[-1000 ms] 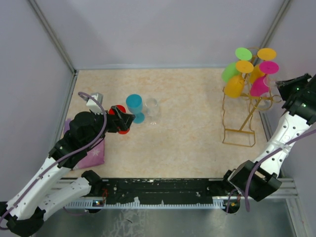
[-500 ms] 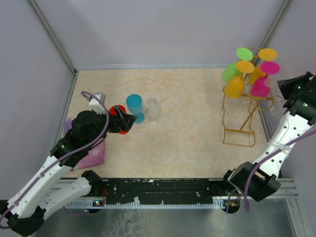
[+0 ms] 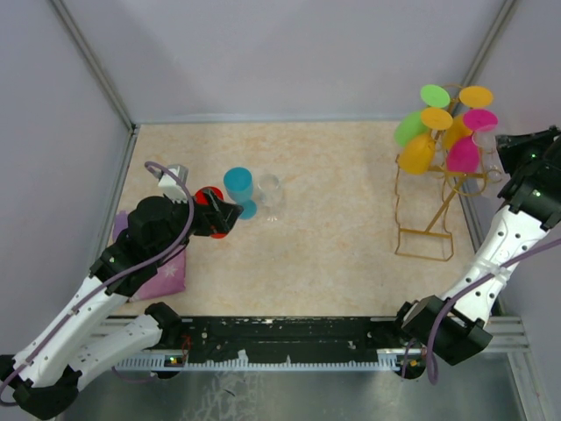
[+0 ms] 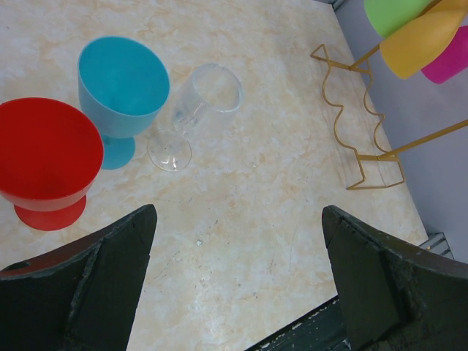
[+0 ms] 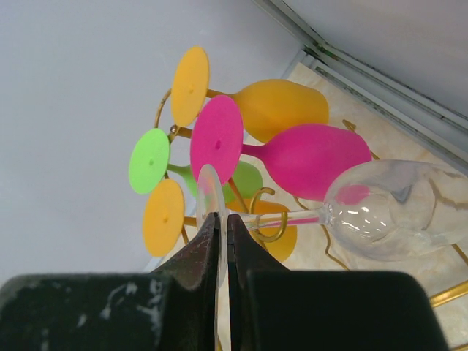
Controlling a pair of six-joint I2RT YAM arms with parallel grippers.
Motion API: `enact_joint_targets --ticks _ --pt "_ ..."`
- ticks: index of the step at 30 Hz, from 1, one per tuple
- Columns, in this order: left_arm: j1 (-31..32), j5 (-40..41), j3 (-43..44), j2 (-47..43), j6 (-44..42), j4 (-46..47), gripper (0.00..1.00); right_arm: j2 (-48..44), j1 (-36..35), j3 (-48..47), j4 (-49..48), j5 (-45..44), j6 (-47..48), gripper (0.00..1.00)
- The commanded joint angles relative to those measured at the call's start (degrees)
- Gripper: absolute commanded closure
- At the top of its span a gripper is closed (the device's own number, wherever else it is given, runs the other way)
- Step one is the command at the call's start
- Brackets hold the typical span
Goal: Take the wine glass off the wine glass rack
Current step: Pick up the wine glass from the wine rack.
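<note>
From above we see the thin gold wire wine glass rack (image 3: pixel 424 255), but hardly the clear wine glass (image 3: pixel 487 151) at its top. In the left wrist view the left gripper (image 4: pixel 234 292) is spread above the marbled table (image 4: pixel 256 219), fingers cut off. In the right wrist view the right gripper (image 5: pixel 223 248) pinches the wine glass by its thin round foot, the smooth bowl sideways beside a pink glass (image 5: pixel 307 157)

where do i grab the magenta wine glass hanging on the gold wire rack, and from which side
The magenta wine glass hangs upside down on the gold wire rack, so probably pinch the rim of its flat round foot from the right of the rack; its bowl is crowded by the orange glass.
</note>
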State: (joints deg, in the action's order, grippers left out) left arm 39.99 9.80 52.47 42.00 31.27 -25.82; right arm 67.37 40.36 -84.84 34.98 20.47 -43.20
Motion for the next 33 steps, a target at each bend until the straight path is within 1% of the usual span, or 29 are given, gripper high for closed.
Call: enact_joint_targets --ticks 1,17,33 --pt "-0.2 -0.2 -0.3 -0.2 -0.1 0.1 0.01 -2.4 0.4 -1.0 -7.6 -1.2 -1.7 1.00" --pt "-0.2 0.7 -0.3 -0.3 0.4 0.1 0.01 -3.1 0.4 3.3 -11.4 -1.7 -1.0 1.00" --pt "-0.2 1.2 0.4 -0.7 1.1 0.0 0.01 -2.5 0.4 1.5 -12.0 -3.3 1.4 1.00"
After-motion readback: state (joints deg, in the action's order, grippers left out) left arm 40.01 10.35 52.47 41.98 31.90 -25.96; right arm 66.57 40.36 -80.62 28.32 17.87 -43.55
